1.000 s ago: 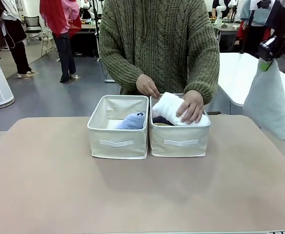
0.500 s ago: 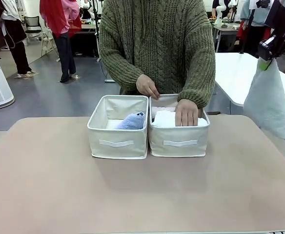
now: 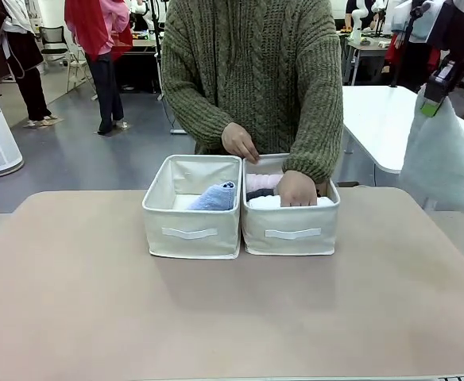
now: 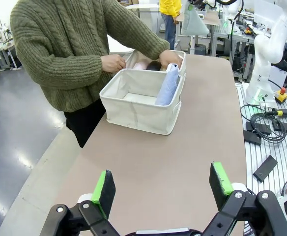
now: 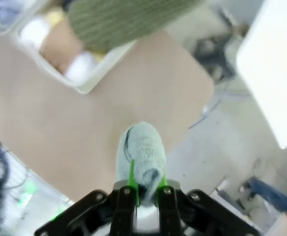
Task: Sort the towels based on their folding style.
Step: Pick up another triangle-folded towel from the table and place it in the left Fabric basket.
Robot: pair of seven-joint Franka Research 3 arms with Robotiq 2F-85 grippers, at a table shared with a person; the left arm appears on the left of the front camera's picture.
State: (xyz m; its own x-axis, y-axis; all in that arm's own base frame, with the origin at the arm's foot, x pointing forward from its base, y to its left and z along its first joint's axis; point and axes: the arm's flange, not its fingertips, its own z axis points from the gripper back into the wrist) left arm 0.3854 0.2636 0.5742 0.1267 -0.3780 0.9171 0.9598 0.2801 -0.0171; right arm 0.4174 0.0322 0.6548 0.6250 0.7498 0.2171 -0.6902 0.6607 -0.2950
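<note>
Two cream bins (image 3: 192, 232) with plain white tabs sat mid-frame. The pale blue towel (image 3: 214, 197) leaned in the left one; a person's hand (image 3: 297, 189) half-hid the white towel (image 3: 264, 202) in the right. At the right edge, cropped, the grey-green towel (image 3: 446, 163) hung clamped in the right gripper (image 3: 431, 103). The left gripper (image 4: 163, 189) gaped empty.

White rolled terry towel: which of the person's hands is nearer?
Left hand, pressing on the white rolled terry towel; right hand at the cream fabric bins' far rims.
</note>
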